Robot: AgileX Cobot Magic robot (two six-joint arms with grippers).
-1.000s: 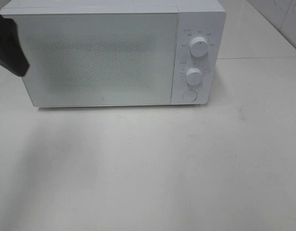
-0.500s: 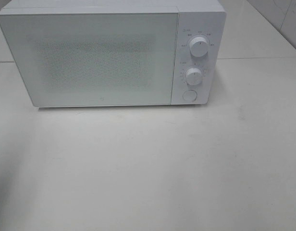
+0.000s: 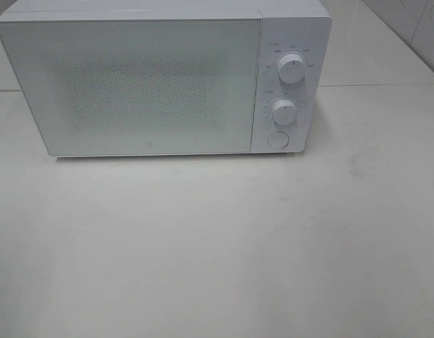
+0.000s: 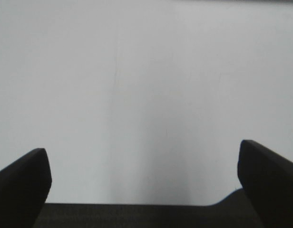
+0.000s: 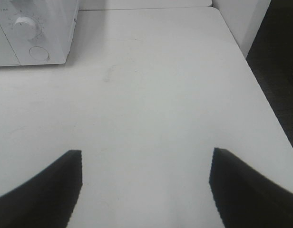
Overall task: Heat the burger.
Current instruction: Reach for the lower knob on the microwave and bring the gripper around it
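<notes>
The burger is out of view in every frame. A white microwave (image 3: 160, 77) stands at the back of the white table (image 3: 224, 246) with its door shut; two round knobs (image 3: 292, 69) and a round button (image 3: 277, 139) sit on its right panel. Its corner also shows in the right wrist view (image 5: 34, 33). Neither gripper shows in the exterior high view. My left gripper (image 4: 144, 178) is open and empty over bare white surface. My right gripper (image 5: 145, 190) is open and empty over the table, right of the microwave.
The table's right edge (image 5: 260, 90) drops off to a dark floor in the right wrist view. A seam between table tops (image 3: 375, 85) runs behind the microwave. A white wall (image 5: 241, 19) stands at the far right corner.
The left arm's dark shape at the microwave's left side one second ago has withdrawn out of the exterior high view. The microwave has not moved.
</notes>
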